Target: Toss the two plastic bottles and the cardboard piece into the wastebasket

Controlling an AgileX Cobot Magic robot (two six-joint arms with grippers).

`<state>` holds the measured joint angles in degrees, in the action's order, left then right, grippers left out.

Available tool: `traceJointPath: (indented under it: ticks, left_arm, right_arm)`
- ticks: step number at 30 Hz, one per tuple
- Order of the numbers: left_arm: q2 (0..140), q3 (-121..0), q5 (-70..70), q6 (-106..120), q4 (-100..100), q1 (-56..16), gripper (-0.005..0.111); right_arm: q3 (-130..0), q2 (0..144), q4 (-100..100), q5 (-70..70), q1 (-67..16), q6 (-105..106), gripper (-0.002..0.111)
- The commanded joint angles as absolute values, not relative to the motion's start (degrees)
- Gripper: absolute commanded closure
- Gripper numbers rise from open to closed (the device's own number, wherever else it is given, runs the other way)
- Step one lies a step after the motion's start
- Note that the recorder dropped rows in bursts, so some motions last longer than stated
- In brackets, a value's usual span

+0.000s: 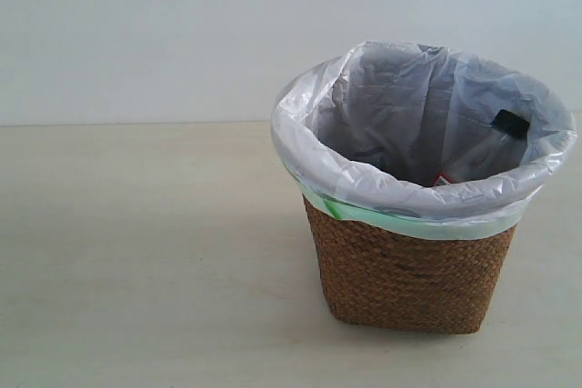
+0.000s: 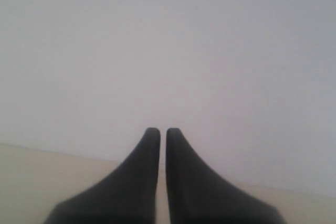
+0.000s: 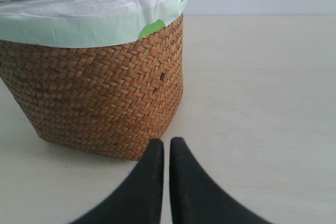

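Note:
The brown wicker wastebasket (image 1: 409, 283) with its white liner and green band stands right of centre on the table. Inside it leans a clear plastic bottle (image 1: 480, 159) with a black cap and a bit of red label. The other bottle and the cardboard piece are hidden from view. Neither arm shows in the exterior view. My left gripper (image 2: 163, 130) is shut and empty, facing a pale wall with the table edge below. My right gripper (image 3: 166, 141) is shut and empty, low over the table just in front of the wastebasket (image 3: 100, 103).
Pale wooden table (image 1: 136, 252) stretches left of the basket and a plain white wall stands behind it. In the right wrist view bare table (image 3: 262, 103) lies beside the basket.

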<state>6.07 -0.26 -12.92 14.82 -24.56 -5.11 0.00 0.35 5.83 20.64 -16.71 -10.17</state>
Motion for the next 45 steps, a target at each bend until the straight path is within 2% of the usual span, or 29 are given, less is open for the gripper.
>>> traceJointPath:
  ticks: [1, 6, 28, 36, 45]
  left_arm:
    - [1.18, 0.0, -10.28, 18.08, -24.63, -1.6, 0.103]
    - [0.0, 0.0, -6.99, 18.08, -24.63, 2.18, 0.103]
    - [0.0, 0.0, 18.16, 22.44, -22.5, 2.28, 0.103]
    - [0.0, 0.0, 17.96, 3.09, -7.53, 2.28, 0.103]
    - [0.0, 0.0, 17.55, 2.54, -6.58, 2.28, 0.103]
  right_arm:
    - [0.0, 0.0, 6.17, 20.49, -16.54, -10.1, 0.108]
    - [0.0, 0.0, 6.17, 20.49, -16.54, -10.1, 0.108]
    - [0.0, 0.0, 6.17, 20.49, -16.54, -10.1, 0.108]
    - [0.0, 0.0, 6.17, 20.49, -16.54, -10.1, 0.108]
    - [0.0, 0.0, 6.17, 20.49, -16.54, -10.1, 0.108]
